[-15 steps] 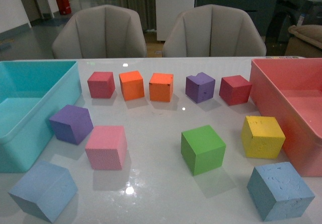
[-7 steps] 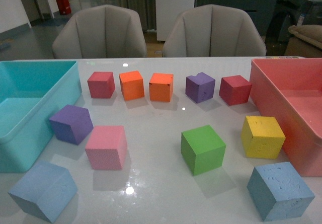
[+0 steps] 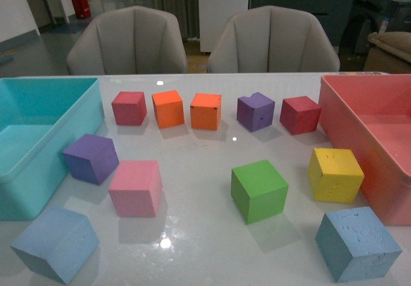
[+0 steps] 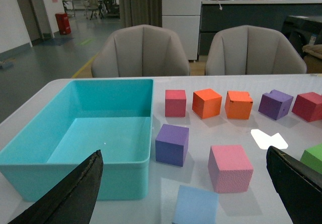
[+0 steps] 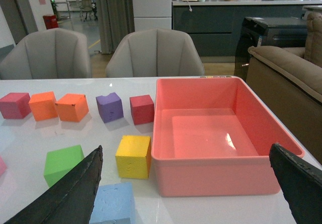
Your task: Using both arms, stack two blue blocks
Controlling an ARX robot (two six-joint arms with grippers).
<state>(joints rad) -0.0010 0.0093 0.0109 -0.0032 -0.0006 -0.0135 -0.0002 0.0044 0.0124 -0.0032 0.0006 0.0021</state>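
Glossy white table [image 3: 192, 148], two grey chairs [image 3: 128, 42] behind. L blue block [image 3: 56, 244] nr teal bin [image 3: 26, 193], R blue block [image 3: 358, 243] nr pink bin [image 3: 382, 193]. L gripper [image 4: 183, 150] & R gripper [image 5: 185, 146] both spread wide.

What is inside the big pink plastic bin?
Nothing visible: the rectangular pink plastic bin shows a bare glossy floor. Its near wall hides a thin strip of that floor.
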